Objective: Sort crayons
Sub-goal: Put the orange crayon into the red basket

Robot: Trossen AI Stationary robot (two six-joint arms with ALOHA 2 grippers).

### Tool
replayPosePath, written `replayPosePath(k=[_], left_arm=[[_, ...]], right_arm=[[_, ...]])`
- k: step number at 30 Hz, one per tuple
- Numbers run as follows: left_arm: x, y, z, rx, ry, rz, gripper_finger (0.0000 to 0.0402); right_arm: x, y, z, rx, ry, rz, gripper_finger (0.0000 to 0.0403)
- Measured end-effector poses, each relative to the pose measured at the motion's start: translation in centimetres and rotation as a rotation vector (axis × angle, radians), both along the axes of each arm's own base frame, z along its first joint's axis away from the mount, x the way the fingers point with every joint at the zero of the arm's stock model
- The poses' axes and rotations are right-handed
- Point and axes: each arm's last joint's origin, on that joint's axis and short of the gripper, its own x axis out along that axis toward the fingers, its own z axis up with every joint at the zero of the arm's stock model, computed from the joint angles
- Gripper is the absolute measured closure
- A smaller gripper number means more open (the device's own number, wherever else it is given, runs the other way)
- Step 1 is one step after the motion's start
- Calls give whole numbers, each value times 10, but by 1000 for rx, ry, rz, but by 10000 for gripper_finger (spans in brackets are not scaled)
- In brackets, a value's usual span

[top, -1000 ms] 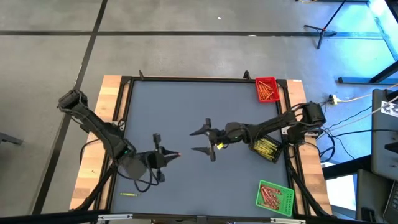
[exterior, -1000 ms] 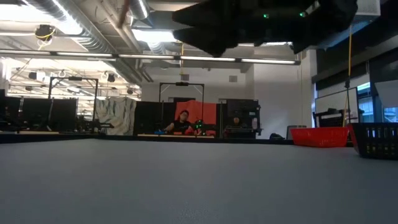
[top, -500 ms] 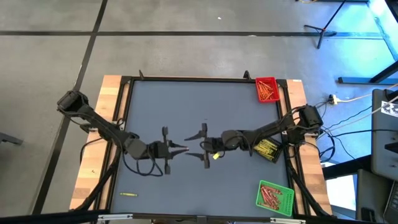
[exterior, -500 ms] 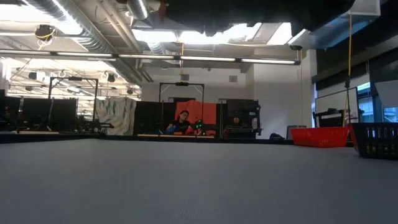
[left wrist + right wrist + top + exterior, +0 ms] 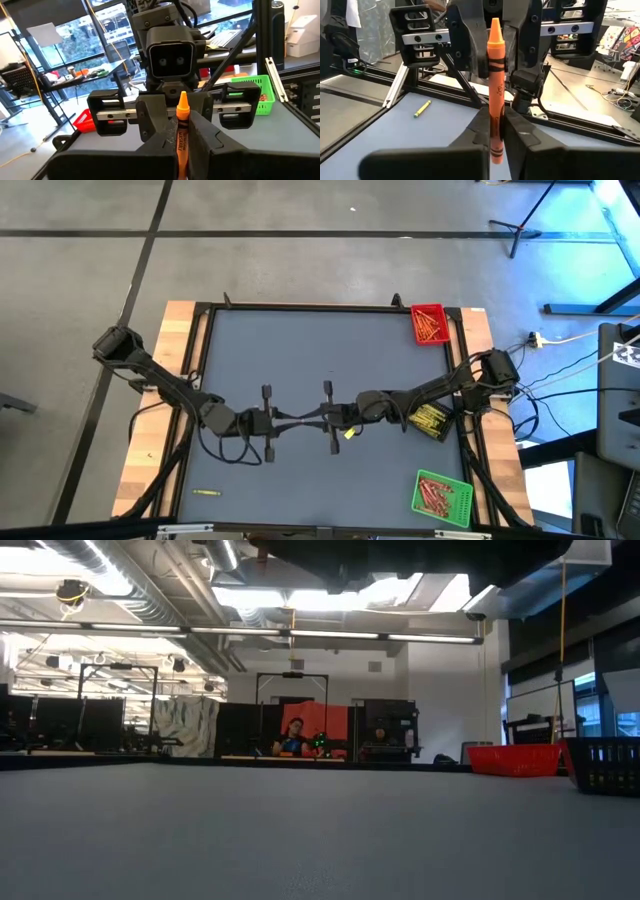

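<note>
Orange crayon stands between the two grippers above the middle of the grey table, held from both sides at once. Seen from above, the left gripper and the right gripper meet tip to tip, with the arms stretching toward each other from the table's two sides. The left wrist view shows the left fingers clenched on the crayon's lower part, its tip pointing at the right wrist camera just behind. The right wrist view shows the same crayon upright, with the right fingers clamped on its lower end and the left gripper's fingers close behind it.

A yellow crayon lies alone near the table's front left edge, well apart from both grippers; the right wrist view shows it too, flat on the grey surface. A red tray with crayons sits at the back right corner, a green tray with crayons at the front right corner, and a black tray at the right edge between them, partly under the right arm. The low view shows the arms only as dark shapes overhead.
</note>
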Motion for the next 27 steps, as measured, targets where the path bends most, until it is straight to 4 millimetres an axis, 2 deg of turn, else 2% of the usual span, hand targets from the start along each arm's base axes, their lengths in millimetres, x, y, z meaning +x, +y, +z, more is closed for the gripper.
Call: replayPosePath(k=[4, 8, 13, 20, 27], left_arm=[[0, 0, 0, -9, -1, -4, 381], [0, 0, -1, -4, 7, 13, 334], [-3, -1, -6, 34, 59, 83, 274], [-18, -12, -8, 104, 96, 226, 258], [-20, -13, -7, 123, 95, 252, 257]], right_arm=[[0, 0, 0, -1, 3, -3, 373], [0, -1, 0, -21, 8, -15, 392], [-12, -8, 17, -43, 83, -155, 377], [-56, -26, 51, -61, 285, -414, 388], [-110, -64, 76, -22, 429, -723, 376]])
